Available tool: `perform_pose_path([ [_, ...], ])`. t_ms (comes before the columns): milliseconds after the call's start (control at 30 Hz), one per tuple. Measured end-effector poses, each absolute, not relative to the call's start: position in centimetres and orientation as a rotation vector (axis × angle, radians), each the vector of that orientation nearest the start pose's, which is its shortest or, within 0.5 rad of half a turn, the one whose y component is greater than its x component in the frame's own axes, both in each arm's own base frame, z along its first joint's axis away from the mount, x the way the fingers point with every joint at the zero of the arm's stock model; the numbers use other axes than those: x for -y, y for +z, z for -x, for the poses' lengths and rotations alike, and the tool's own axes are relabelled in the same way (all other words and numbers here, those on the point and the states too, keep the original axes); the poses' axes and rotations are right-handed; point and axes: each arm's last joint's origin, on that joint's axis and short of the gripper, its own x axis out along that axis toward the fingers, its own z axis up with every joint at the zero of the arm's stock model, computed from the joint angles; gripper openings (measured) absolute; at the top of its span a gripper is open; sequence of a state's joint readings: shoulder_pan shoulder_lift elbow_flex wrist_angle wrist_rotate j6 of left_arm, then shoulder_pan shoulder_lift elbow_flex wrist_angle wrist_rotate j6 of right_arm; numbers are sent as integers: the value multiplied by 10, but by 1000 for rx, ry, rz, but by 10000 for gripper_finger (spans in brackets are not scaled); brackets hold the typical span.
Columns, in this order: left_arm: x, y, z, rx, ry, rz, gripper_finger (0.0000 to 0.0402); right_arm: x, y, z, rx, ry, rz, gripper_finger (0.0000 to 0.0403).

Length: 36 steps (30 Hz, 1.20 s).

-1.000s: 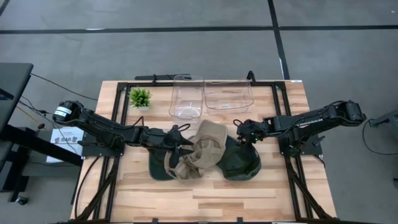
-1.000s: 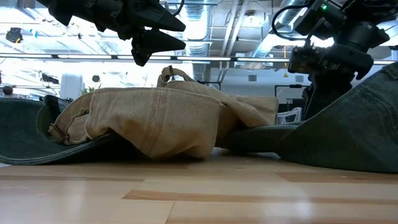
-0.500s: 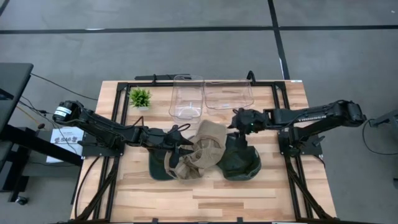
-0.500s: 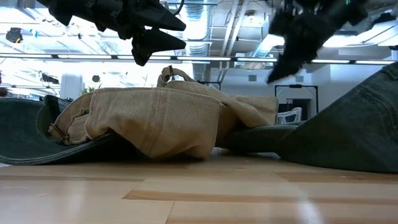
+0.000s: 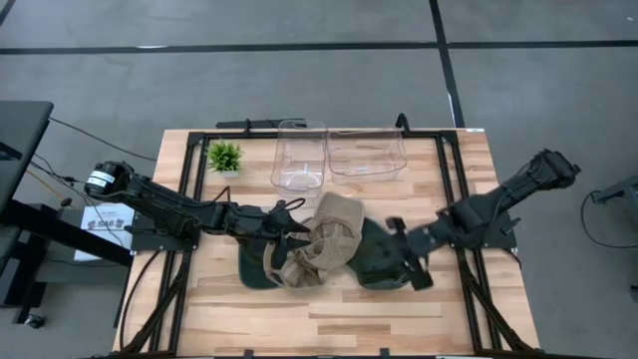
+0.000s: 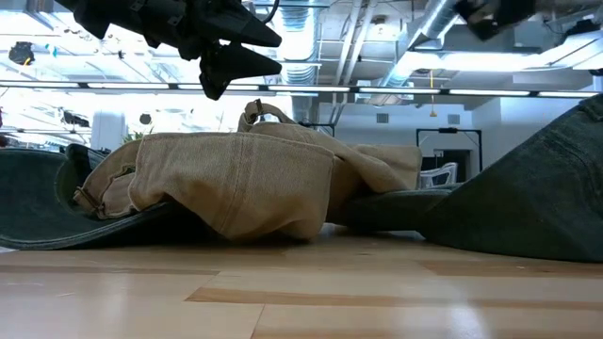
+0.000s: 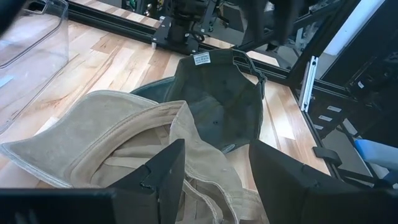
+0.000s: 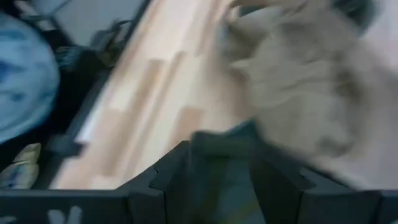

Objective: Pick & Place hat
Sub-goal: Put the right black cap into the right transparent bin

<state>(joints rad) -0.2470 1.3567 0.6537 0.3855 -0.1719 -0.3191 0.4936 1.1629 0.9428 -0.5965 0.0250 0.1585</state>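
Observation:
Three hats lie overlapping mid-table. A tan hat [image 5: 331,237] rests on a dark green hat [image 5: 257,267] to its left and on another dark green hat [image 5: 384,261] to its right. In the low view the tan hat [image 6: 236,179] is draped over the green brims. My left gripper [image 5: 289,221] hovers open just above the tan hat's left part [image 7: 124,143], touching nothing. My right gripper [image 5: 411,255] is open over the right green hat's right edge. In its blurred wrist view, green cloth [image 8: 217,180] shows between the fingers.
Two clear plastic bins [image 5: 299,155] [image 5: 367,150] stand at the far edge. A small green plant [image 5: 224,156] stands to their left. Black frame rails [image 5: 451,179] run along both sides of the table. Bare wood [image 5: 329,314] lies near the hats.
My right gripper has swung from the far side of the right green hat toward the near side. It has turned about and almost left the low view. The left arm and the hats have kept still.

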Motion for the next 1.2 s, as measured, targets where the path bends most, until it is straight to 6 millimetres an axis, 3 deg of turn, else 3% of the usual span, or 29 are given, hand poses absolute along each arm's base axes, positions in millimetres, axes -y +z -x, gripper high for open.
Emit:
perform_pose_path([
  [167, 64, 219, -274, -318, -24, 251, 177, -142, 281, -186, -870, 424, -69, 150],
  [433, 64, 220, -274, -305, -27, 254, 177, -177, 278, -156, -866, 341, -174, 149],
  [667, 64, 221, -274, -300, -28, 255, 177, -203, 250, -150, -974, 230, -194, 149],
  [933, 64, 221, -274, -296, -28, 256, 177, -212, 205, -155, -1212, 4, -199, 149],
  [1200, 64, 221, -275, -293, -29, 257, 177, -208, 187, -158, -1297, -131, -167, 149],
])
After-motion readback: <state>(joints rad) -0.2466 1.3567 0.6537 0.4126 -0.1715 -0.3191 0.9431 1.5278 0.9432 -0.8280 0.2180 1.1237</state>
